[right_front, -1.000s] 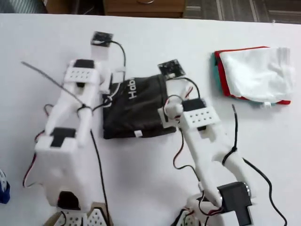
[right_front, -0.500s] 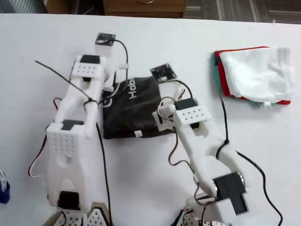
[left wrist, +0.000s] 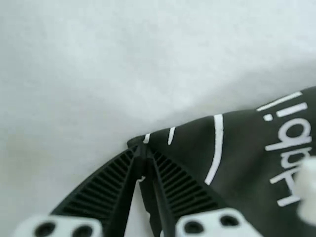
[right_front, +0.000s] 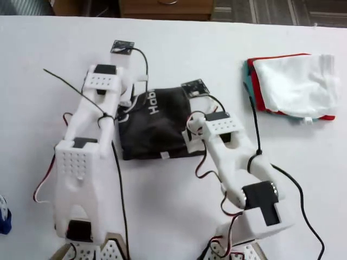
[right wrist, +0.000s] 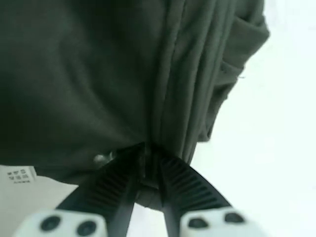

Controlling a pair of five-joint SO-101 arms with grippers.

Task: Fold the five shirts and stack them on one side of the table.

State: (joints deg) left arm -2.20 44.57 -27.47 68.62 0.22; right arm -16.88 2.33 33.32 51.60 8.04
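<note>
A folded black shirt [right_front: 157, 124] with white lettering lies on the white table [right_front: 217, 49] between the two arms. My left gripper [left wrist: 144, 157] is shut on the black shirt [left wrist: 237, 163] at its far left corner. My right gripper [right wrist: 146, 157] is shut on the black shirt [right wrist: 84, 79] at its near right edge, where the folds bunch up. A stack of folded shirts [right_front: 293, 86], white on top with red and teal under it, rests at the right side of the table.
Cables run along both arms. A blue object [right_front: 4, 216] sits at the near left edge. Wooden furniture [right_front: 165, 8] stands beyond the far edge. Bare table lies between the black shirt and the stack.
Both arms have shifted, the left forward and the right folding back toward its base, carrying the black shirt slightly to the right. Both grippers stay closed on it.
</note>
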